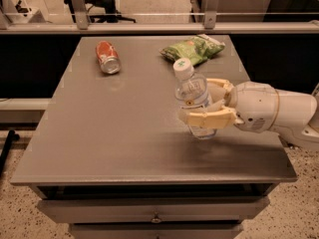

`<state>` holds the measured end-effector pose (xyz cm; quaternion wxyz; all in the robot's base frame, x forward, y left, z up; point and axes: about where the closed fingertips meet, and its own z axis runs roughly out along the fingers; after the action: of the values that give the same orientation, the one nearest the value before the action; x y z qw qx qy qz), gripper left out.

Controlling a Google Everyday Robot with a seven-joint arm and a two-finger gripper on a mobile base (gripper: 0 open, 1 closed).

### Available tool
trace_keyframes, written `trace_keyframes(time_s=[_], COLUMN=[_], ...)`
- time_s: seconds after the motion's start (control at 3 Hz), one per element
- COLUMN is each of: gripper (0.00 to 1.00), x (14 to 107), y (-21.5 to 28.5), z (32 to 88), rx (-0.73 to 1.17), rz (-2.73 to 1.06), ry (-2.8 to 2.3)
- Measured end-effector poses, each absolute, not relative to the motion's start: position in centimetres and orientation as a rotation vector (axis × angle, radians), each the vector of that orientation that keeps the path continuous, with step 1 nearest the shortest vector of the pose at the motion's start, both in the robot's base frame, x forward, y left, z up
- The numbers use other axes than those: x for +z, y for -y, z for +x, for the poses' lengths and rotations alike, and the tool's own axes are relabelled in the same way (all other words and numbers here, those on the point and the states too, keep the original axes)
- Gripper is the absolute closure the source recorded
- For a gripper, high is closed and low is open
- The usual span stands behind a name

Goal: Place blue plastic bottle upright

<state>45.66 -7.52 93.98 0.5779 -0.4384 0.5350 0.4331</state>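
Observation:
The blue plastic bottle (192, 92) is clear with a white cap and a pale label. It stands nearly upright at the right middle of the grey table (124, 128), tilted slightly left, its base at or just above the tabletop. My gripper (209, 103) reaches in from the right and is shut on the bottle's lower body, with one cream finger (207, 118) in front of it and the other behind.
A red-orange drink can (107, 58) lies on its side at the back left. A green snack bag (193, 48) lies at the back right, just behind the bottle. The table's right edge is close under my arm. A rail runs behind the table.

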Motion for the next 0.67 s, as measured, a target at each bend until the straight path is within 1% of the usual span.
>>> trace_keyframes(time_s=[0.67], gripper=[1.00], x=[91.6], y=[8.3], z=[46.2], rx=[1.121], rz=[-0.862], ry=[-1.295])
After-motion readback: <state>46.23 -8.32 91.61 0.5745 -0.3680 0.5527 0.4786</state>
